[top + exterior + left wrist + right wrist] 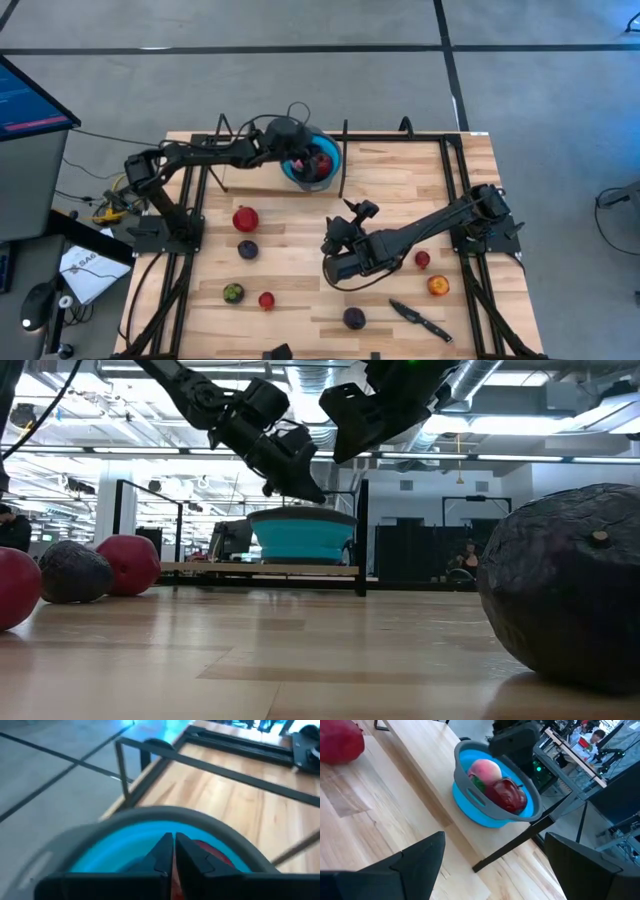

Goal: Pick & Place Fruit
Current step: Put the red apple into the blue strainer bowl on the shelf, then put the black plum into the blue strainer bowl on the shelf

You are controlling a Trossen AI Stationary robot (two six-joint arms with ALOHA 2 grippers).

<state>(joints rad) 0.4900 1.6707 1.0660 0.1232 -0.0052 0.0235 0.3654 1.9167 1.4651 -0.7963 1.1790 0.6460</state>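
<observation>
High view: the left gripper (297, 150) hangs over the blue bowl (328, 168) near the desk's far edge, fingers pressed together and holding nothing. The right gripper (338, 262) waits above the middle of the desk, fingers spread and empty. Loose fruit is scattered about: a red apple (245, 218) and a dark plum (247, 249) towards the left edge, an orange piece (438, 286) by the right edge, and a knife (420, 318) near the front edge.

Low view: the bowl (300, 534) stands at the far edge with both arms above it.

Left wrist view: the closed fingers (172, 855) point down into the bowl (115, 840).

Right wrist view: pink, red and green fruit (501, 785) lie in the bowl (470, 805).

Risk, as I judge it: lifting away carelessly could catch the bowl's rim and tip it, and round fruit may roll on the smooth wood.

The desk is pale wooden planks with a black frame; around it is grey floor and a monitor, with a bright workshop beyond.
</observation>
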